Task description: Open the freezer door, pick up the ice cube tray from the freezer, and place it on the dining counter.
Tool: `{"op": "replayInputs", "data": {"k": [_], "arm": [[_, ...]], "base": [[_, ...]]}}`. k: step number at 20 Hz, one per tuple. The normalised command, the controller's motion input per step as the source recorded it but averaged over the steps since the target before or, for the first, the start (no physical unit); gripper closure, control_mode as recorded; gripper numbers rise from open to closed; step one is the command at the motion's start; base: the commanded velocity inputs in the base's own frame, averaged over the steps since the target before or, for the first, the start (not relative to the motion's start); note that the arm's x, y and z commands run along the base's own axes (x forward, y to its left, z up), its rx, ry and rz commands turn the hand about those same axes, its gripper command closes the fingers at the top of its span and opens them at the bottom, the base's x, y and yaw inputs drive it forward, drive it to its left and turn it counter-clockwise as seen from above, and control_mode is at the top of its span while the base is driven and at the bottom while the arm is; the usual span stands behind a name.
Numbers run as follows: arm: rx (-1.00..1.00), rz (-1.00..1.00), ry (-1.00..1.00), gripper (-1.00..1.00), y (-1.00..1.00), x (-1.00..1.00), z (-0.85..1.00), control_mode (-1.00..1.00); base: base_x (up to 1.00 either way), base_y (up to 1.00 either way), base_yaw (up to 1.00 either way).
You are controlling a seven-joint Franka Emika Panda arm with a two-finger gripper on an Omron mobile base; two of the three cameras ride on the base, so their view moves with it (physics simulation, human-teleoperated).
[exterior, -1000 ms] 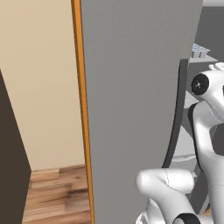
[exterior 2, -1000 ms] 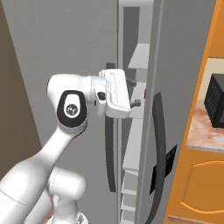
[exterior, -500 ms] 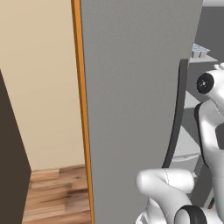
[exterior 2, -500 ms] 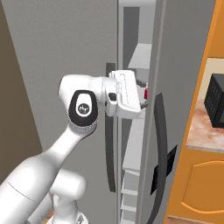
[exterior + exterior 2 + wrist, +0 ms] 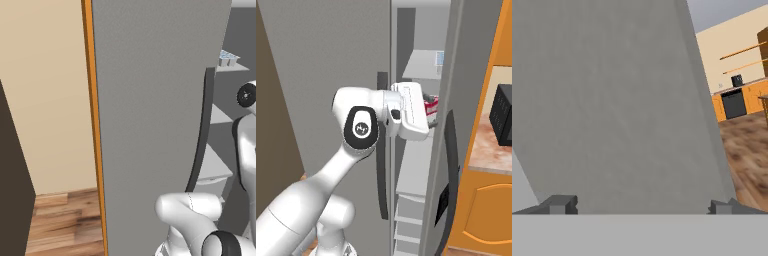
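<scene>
Ice cube tray (image 5: 228, 58) sits on an upper freezer shelf (image 5: 223, 65), above and beyond the gripper (image 5: 639, 205), presumably stored flat to keep its pockets level. Freezer door (image 5: 155, 110) stands ajar; its inner face fills the space directly ahead of the fingertips. Gripper released, jaws spread wide, holding nothing. Hand sits in the gap, likely to push the door wider.

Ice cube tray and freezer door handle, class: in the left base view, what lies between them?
In the left base view, only grey freezer interior lies between the ice cube tray on its shelf and the top of the freezer door handle; nothing else stands there.
</scene>
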Motion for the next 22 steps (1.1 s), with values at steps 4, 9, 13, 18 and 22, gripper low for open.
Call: {"op": "replayInputs", "data": {"k": [4, 9, 13, 18, 22], "arm": [[0.0, 0.0, 0.0, -1.0, -0.32, 0.0, -0.04, -1.0], [0.0, 0.0, 0.0, -1.0, -0.34, 0.02, -0.02, -1.0], [0.0, 0.0, 0.0, -1.0, -0.31, 0.05, 0.0, -1.0], [0.0, 0.0, 0.0, -1.0, -0.27, 0.08, 0.0, -1.0], [0.0, 0.0, 0.0, -1.0, -0.21, 0.09, 0.0, -1.0]], "base": [[0.0, 0.0, 0.0], [0.0, 0.0, 0.0], [0.0, 0.0, 0.0], [0.0, 0.0, 0.0], [0.0, 0.0, 0.0]]}}
